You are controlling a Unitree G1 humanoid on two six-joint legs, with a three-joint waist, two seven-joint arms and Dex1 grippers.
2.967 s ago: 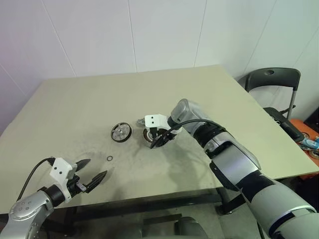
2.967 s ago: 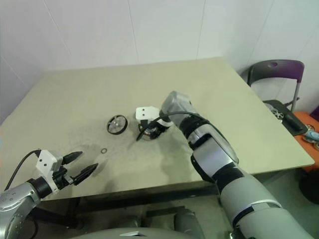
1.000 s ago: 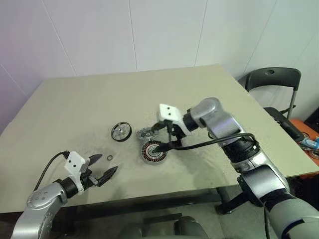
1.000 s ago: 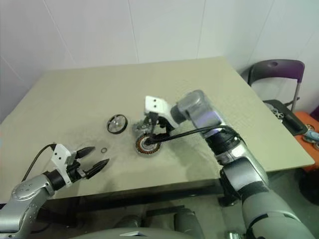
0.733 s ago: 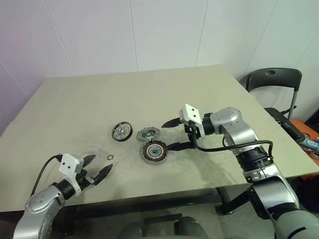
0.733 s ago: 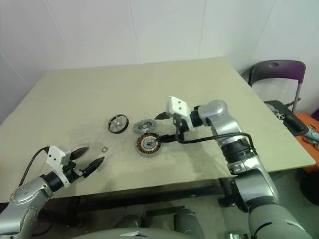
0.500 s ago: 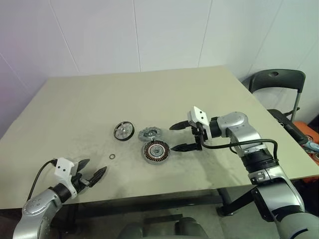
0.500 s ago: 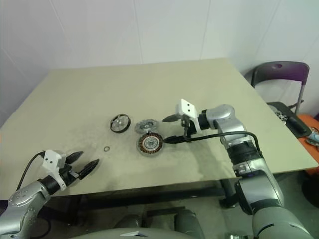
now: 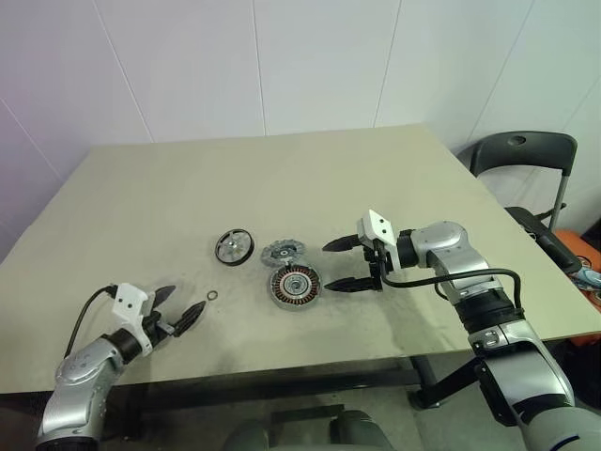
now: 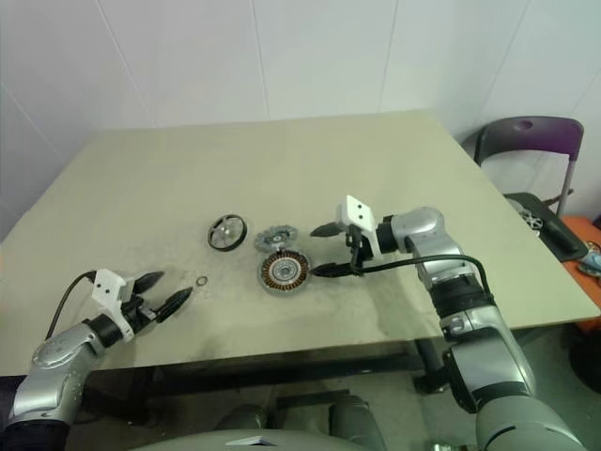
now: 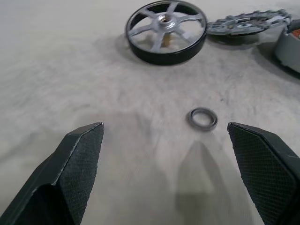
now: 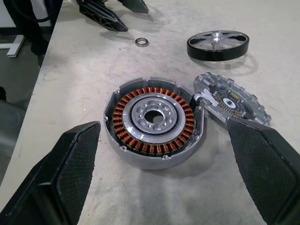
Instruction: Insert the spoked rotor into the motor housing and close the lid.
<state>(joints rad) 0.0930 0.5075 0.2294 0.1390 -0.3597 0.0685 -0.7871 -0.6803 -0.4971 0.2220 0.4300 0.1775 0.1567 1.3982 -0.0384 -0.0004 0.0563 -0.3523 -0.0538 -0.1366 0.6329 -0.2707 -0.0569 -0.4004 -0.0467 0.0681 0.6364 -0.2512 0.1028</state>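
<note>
The spoked rotor (image 9: pixel 234 246), black-rimmed with silver spokes, lies flat on the table. Right of it rests the grey notched lid (image 9: pixel 283 251). The motor housing (image 9: pixel 295 285), with its copper windings facing up, sits just in front of the lid. My right gripper (image 9: pixel 327 266) is open and empty, just right of the housing (image 12: pixel 153 119), pointing at it and at the lid (image 12: pixel 232 104). Near the table's front left edge my left gripper (image 9: pixel 186 301) is open and empty, facing the rotor (image 11: pixel 166 30).
A small thin ring (image 9: pixel 213 298) lies on the table (image 9: pixel 394 178) just beyond my left fingertips, and it appears again (image 11: pixel 202 118) between the fingers in the left wrist view. A dark chair (image 9: pixel 519 160) stands past the table's right edge.
My right gripper moved the housing toward the table's front edge, let it go and drew back to the right, open. My left gripper edged closer to the ring. The camera shifted slightly.
</note>
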